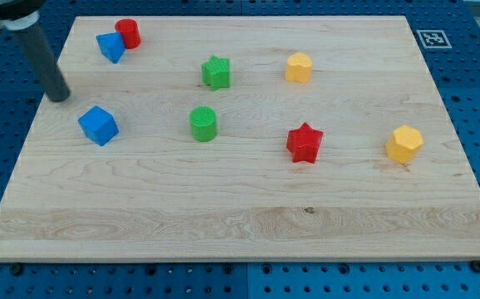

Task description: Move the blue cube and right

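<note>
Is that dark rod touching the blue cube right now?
No, my tip sits apart from the blue cube, up and toward the view's left of it, with bare wood showing between them.

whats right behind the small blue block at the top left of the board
A red cylinder sits just behind the small blue block, touching it; its lower left side is covered. My tip is apart, lower left.
</note>
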Robot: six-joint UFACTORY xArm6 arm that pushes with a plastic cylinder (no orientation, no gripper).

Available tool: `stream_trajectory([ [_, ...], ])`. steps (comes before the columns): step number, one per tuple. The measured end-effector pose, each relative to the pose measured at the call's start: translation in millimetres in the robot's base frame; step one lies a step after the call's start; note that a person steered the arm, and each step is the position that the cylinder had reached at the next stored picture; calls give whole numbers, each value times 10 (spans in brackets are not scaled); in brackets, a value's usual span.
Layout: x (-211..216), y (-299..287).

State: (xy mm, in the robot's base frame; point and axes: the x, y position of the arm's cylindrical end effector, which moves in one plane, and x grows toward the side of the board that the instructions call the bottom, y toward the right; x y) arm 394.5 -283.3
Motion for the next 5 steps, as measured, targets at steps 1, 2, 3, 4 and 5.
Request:
stream_trajectory([
  [1,514,-100],
  [2,1122,85],
  [3,1014,588],
  [4,376,766],
  [5,159,772],
])
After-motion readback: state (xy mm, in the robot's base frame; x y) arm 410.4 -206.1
